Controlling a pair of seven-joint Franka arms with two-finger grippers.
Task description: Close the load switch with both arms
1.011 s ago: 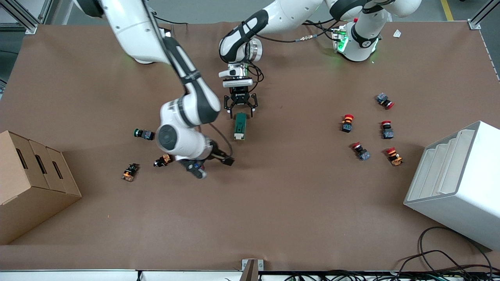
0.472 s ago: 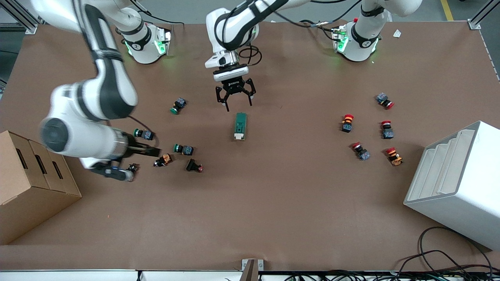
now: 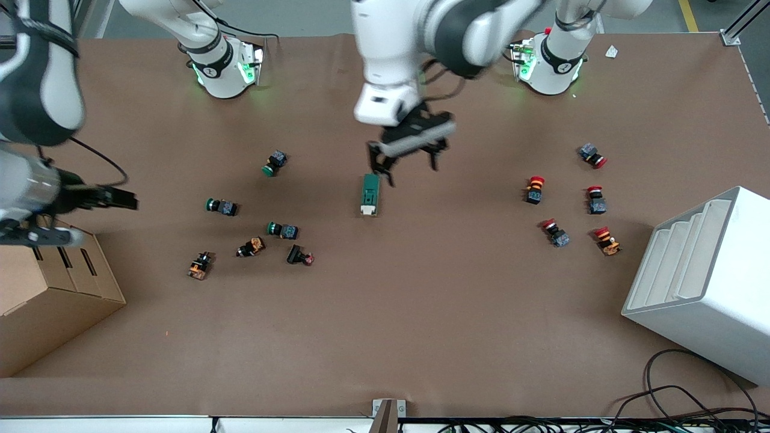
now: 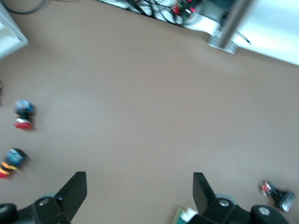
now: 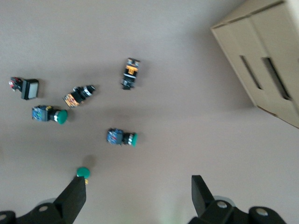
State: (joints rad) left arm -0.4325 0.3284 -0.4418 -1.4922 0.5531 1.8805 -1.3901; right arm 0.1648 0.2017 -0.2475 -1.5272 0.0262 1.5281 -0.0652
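The load switch [image 3: 369, 193], a dark-green block with a white lever end toward the front camera, lies flat mid-table. My left gripper [image 3: 406, 163] hangs open and empty over the table, just off the switch's end that is farther from the front camera. In the left wrist view its gripper [image 4: 140, 186] is spread wide, with a corner of the switch [image 4: 184, 215] beside one finger. My right gripper [image 3: 123, 199] is up over the table's right-arm end by the cardboard box [image 3: 54, 300]. It is open and empty in the right wrist view [image 5: 139, 191].
Green push buttons [image 3: 274, 162] [image 3: 221, 206] [image 3: 284, 229], orange ones [image 3: 251, 246] [image 3: 200, 265] and a black one [image 3: 299, 255] lie toward the right arm's end. Several red buttons [image 3: 533, 189] lie near a white rack [image 3: 704, 282] at the left arm's end.
My right arm swung away from beside the switch to the cardboard box end. My left gripper lifted off the switch's end and shifted toward the left arm's end. The switch stayed put.
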